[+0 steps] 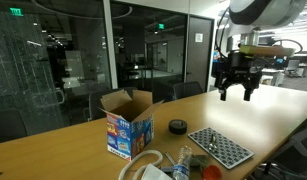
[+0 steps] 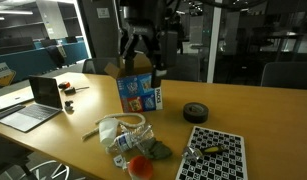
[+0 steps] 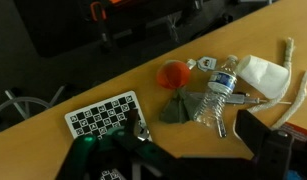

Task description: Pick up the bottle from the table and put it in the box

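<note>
Cardboard flaps stand open on the box (image 1: 128, 125) in an exterior view, so its top is free to take something in. The bottle (image 1: 183, 160) lies on the tabletop (image 1: 53, 150), nearer the camera than the box and apart from it, among clutter beside a white cup (image 1: 143, 165). The end effector (image 1: 236, 85) hangs high over the tabletop, well to the side of the box and past a black tape roll (image 1: 178, 126). Its fingers point down, spread wide, with nothing between them. The raised pose looks like a survey before any descent.

In an exterior view from another side, the end effector (image 2: 140, 55) appears above the box (image 2: 140, 92), wrist upright and jaws apart.

The wrist view looks down on the bottle (image 3: 221, 85), which lies on its side next to a red-orange thing (image 3: 174, 73), with a checkered board (image 3: 105, 115) further off. The box is mostly out of this view. Since the bottle lies flat, a grasp across its body seems likely.
</note>
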`<state>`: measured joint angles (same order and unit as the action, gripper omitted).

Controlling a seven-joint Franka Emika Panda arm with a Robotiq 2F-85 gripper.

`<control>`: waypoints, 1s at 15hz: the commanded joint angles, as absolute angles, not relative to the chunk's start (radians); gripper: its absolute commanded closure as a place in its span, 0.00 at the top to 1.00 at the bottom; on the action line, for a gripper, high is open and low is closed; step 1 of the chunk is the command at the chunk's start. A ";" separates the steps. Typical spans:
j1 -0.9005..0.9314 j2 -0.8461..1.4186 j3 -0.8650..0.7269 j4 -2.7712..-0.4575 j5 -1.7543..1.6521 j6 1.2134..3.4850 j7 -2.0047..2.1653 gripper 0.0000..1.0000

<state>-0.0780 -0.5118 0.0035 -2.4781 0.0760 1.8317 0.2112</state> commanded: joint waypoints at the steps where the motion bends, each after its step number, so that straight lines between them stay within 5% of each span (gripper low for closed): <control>1: -0.055 -0.377 0.093 -2.405 0.181 1.947 0.461 1.00; 15: 0.038 -0.025 0.184 -2.537 0.146 2.462 0.979 1.00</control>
<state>0.0031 -0.1003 0.1941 -2.5358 0.1553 2.3807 0.9253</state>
